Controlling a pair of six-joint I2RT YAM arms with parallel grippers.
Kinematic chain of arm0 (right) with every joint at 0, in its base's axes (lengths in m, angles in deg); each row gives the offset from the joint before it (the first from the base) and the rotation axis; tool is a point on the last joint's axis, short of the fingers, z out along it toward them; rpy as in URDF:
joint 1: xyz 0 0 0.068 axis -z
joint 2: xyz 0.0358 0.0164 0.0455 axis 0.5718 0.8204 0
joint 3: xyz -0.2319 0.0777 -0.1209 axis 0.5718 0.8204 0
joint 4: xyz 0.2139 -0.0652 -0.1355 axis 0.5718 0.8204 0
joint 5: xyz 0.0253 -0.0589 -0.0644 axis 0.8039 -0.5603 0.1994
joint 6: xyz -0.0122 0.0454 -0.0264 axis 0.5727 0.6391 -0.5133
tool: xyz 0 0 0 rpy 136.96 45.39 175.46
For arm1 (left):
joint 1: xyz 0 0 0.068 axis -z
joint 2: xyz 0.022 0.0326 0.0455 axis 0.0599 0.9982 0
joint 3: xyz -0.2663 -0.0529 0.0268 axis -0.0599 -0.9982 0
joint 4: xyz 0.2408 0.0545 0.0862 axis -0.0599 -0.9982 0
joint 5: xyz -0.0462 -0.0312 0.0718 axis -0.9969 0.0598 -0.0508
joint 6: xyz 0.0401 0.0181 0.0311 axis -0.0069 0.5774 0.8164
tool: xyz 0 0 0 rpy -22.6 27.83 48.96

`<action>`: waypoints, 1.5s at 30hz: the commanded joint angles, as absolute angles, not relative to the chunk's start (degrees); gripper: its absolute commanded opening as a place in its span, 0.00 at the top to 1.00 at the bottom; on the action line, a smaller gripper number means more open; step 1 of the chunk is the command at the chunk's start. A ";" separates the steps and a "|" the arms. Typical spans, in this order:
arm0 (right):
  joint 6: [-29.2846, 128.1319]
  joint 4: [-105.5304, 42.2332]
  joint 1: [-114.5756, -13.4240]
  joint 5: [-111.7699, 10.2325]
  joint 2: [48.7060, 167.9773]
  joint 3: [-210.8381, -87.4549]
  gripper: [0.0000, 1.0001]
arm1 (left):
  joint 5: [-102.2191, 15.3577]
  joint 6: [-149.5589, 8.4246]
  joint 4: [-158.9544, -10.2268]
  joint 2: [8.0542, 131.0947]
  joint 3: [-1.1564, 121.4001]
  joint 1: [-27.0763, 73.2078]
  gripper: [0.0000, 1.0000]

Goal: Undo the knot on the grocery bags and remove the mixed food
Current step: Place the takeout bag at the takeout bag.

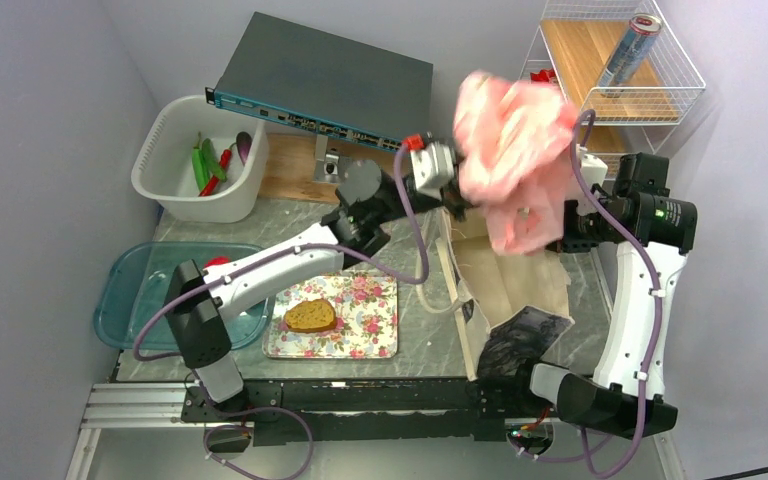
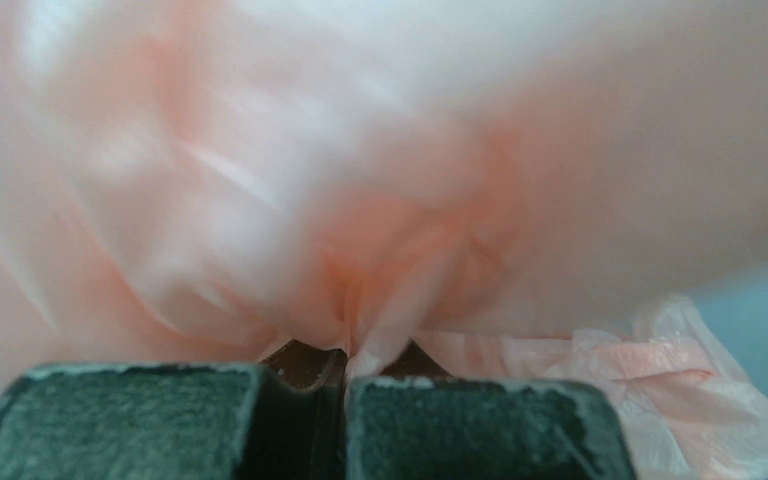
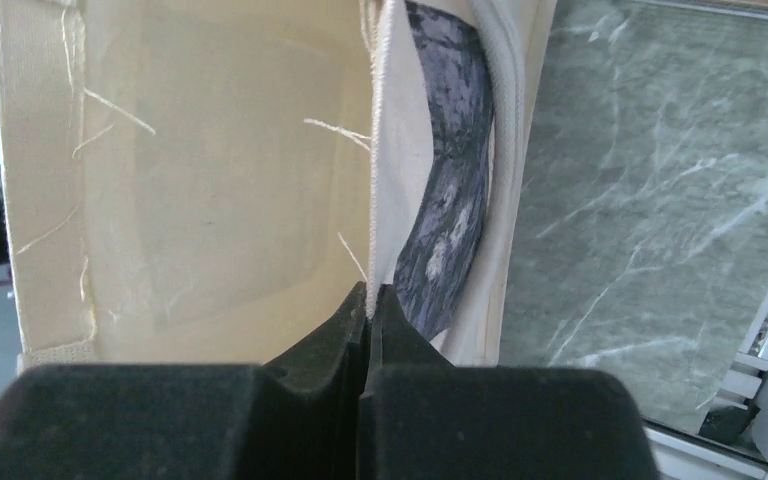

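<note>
Pink plastic bag (image 1: 512, 150) hangs blurred in the air, upper middle of the top view, above the canvas tote (image 1: 505, 285) lying on the table (image 1: 420, 340). Left end effector (image 2: 345, 362) is clamped on a bunched fold of the pink plastic bag. Right end effector (image 3: 367, 300) is pinched together on the canvas tote's stitched edge. A bread slice (image 1: 310, 316) sits on the floral tray (image 1: 372, 300), lower left.

pink bag (image 1: 510, 150): blurred, knot not discernible | right end effector (image 3: 368, 296): hidden behind bag in top cam | tote (image 3: 210, 200): top-cropped
</note>
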State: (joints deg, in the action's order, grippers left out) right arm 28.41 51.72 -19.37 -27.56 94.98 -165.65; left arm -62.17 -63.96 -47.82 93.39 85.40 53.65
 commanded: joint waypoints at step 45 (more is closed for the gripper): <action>14.38 35.31 -17.95 -55.25 90.27 -159.91 1.00 | -75.32 -47.15 -114.99 90.81 102.91 47.01 0.01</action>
State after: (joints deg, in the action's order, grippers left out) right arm 21.24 39.28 -18.53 -46.05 91.03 -160.38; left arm -73.80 -42.76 -118.75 94.57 109.75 50.56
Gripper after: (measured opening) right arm 0.010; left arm 0.994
